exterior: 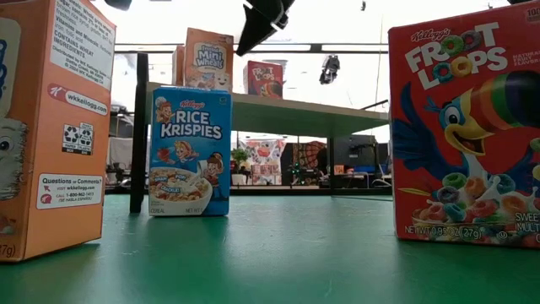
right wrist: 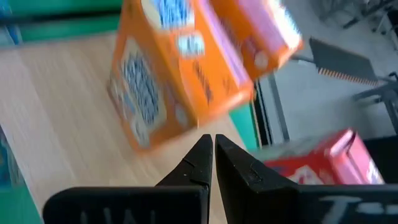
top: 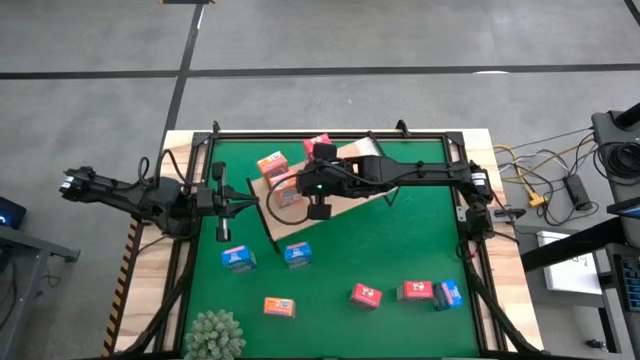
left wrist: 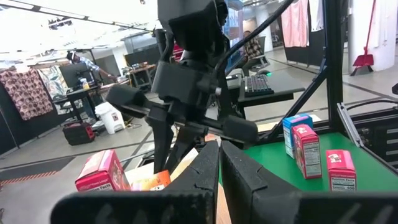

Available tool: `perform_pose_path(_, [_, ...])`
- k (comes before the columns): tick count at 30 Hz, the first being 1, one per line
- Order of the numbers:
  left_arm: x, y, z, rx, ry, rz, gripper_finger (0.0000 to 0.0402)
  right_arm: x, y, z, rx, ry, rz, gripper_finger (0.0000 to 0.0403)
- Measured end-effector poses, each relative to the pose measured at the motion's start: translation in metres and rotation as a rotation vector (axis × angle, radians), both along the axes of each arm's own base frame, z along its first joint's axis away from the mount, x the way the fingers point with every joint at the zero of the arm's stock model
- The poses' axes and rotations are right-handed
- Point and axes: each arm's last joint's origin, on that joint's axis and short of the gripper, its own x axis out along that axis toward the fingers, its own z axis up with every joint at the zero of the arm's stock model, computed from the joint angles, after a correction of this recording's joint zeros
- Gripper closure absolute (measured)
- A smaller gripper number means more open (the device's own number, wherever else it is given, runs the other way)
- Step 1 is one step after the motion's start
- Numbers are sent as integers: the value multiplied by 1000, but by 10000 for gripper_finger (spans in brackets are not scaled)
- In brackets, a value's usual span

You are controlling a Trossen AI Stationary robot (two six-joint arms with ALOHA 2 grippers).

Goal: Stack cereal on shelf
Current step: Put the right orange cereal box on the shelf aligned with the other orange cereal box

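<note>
The shelf [top: 345,205], a light wooden board with a thin dark frame, sits toward the far edge of the counter [top: 400,255], turned at an angle to it. On it stand an orange box [top: 272,164] and a pink-red box [top: 320,146]; a second orange box is partly hidden under the right arm, so its exact spot cannot be told. The other cereal boxes stand on the green mat toward the near edge: two blue boxes [top: 238,259] left of the middle, an orange one [top: 279,306] near the plant [top: 215,335], and two pink-red ones with a blue one [top: 450,294] toward the near right corner.

The right gripper [right wrist: 213,144] hovers over the shelf just beside the orange box, its jaws closed together and holding nothing. The left gripper [left wrist: 219,152] waits near the left edge, jaws likewise closed and empty.

These boxes look light, stiff at the edges but easy to dent on the broad printed faces, with smooth card that may slip. A grip across the two narrow sides, above mid-height, should hold one upright; being tall and narrow, each will tip if nudged
</note>
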Motion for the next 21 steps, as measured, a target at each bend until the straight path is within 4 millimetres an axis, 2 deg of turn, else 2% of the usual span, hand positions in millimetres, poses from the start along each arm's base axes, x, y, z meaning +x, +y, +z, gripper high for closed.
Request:
perform_pose_path(8, [0, 0, 1, -1, -4, 0, 402, 4, 0, 2, -22, -46, 22, 394])
perform_pose_path(21, [0, 0, 1, -4, -5, 0, 402, 9, 0, -6, -48, -64, 44, 394])
